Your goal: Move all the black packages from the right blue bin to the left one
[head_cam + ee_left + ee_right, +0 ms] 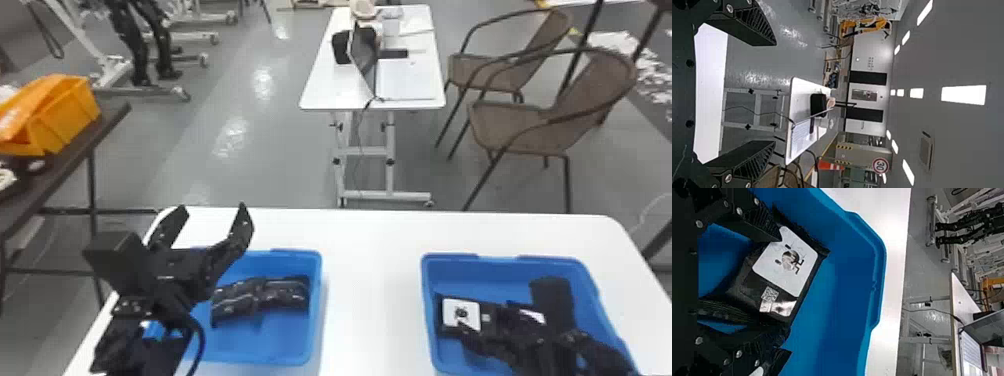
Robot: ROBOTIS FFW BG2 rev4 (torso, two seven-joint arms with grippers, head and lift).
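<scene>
I think the task is partly done: a black package [287, 294] lies in the left bin [280, 345], but the labelled package [785, 266] is in the right bin [485, 280], between my right gripper's [784, 295] wide fingers; my left gripper [212, 209] is also wide

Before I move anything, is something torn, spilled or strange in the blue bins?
Nothing stands out. The labelled package in the right bin and the black packaging in the left bin look creased; no tear or spill shows.
</scene>
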